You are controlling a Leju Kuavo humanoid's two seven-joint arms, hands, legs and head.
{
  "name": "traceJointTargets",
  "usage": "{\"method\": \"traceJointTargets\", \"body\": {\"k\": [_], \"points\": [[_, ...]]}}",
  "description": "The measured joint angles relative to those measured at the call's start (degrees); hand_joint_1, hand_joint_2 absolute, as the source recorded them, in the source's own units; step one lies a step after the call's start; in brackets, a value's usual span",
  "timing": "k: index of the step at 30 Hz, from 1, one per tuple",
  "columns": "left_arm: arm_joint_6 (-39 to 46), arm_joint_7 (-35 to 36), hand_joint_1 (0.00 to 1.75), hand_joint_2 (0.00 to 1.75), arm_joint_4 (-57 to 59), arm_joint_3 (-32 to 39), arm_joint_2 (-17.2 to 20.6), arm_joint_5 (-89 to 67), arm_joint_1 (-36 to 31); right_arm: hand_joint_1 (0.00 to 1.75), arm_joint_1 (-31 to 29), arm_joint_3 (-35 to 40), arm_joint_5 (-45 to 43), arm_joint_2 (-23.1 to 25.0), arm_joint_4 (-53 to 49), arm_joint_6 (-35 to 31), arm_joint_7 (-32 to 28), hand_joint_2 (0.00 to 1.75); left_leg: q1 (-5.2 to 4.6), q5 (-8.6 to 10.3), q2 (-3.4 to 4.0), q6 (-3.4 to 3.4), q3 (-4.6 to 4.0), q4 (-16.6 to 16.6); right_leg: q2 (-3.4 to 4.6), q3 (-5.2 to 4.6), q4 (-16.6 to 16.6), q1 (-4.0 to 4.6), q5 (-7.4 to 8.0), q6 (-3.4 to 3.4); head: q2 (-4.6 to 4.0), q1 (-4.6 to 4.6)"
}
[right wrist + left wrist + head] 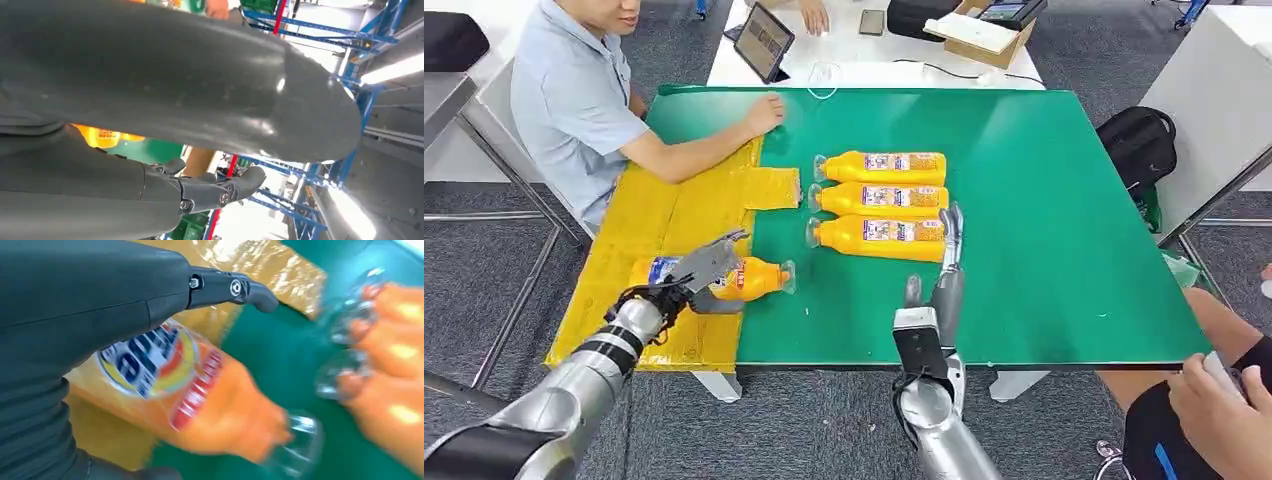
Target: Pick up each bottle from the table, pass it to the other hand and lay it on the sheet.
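Item, lower left of the head view: left hand (692, 277), open, fingers extended just above an orange bottle (746, 279) lying on its side. The bottle's body rests over the yellow sheet (664, 215), while its clear cap end reaches just past the sheet's right edge onto the green table (1044, 200).

Item, centre: three bottles (879, 198) in a close row on the table, caps to the left, just right of the sheet.

Item, centre right: right hand (948, 262), fingers straight and apart, holding nothing, its fingertips beside the base of the nearest bottle of the row.

Item, upper left: a seated person, one hand resting at the sheet's far corner.

Step in hand, as judged: drawing the left hand clear of the bottle on the sheet. To do it well, the left hand should keep its fingers from knocking the bottle (a round bottle may roll), and lift straight up.

Differences between views: the left wrist view gives the blue and red label (150, 360) and the clear cap (295, 440) close up, with the caps of the row blurred beyond, detail too small to make out from the head. The right wrist view shows the hand's own fingers (220, 187) extended and bare, an orange bottle partly behind them, and blue racking beyond that the head view lacks.
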Motion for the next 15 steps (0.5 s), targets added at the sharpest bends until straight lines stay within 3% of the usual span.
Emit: {"method": "traceJointTargets", "body": {"k": [9, 10, 15], "points": [[13.6, -4.9, 0.0, 1.75, -16.3, 2.6, -2.7, 10.7, 9.6, 0.0, 0.0, 0.7, 8.2, -0.6, 1.3, 0.0, 0.6, 0.0, 0.03, -0.02, 0.13, -0.01, -0.18, 0.0, 0.06, -0.22, 0.0, 0.05, -0.01, -0.01, 0.0, -0.02], [14.5, -5.6, 0.0, 1.75, -18.5, 2.8, -2.9, 12.3, 10.6, 0.0, -0.2, 0.8, 10.2, -0.9, 1.9, 0.4, 1.5, 1.75, 0.03, -0.03, 0.15, -0.01, -0.2, 0.0, 0.07, -0.23, 0.0, 0.05, -0.01, -0.01, 0.0, -0.04], [14.7, -7.1, 0.0, 1.75, -28.6, 4.0, -4.1, 22.5, 14.8, 0.0, -2.2, 2.3, 24.8, -4.2, 6.2, 3.0, 8.6, 1.75, 0.02, -0.03, 0.13, -0.01, -0.23, 0.0, 0.07, -0.26, 0.0, 0.03, -0.01, 0.0, 0.0, 0.0]]}}
